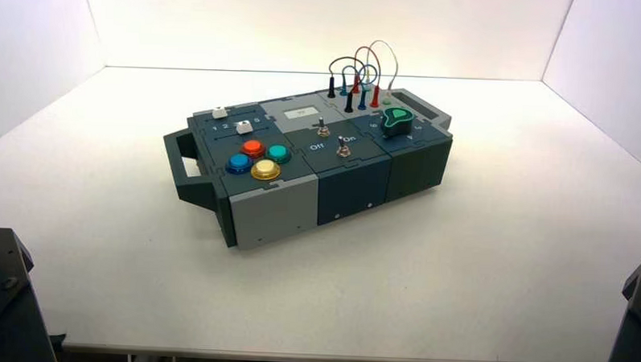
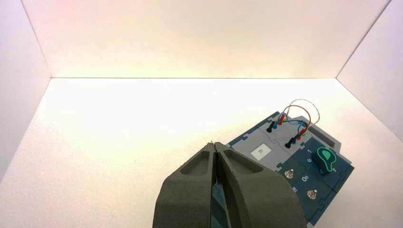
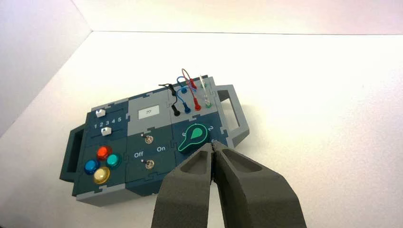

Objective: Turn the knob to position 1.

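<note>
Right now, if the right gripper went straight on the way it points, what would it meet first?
Probably the knob: the shut right gripper points at the box, fingertips lining up just beside it. Depth is unclear.

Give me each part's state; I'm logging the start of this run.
knob: untouched, pointed tip aimed toward the toggles.
left tool: shut, empty, held above the box's button end.
right tool: shut, empty, held back from the knob.
wires: plugged into sockets.
four push buttons: not pressed by anything.
two toggles: position unclear.
</note>
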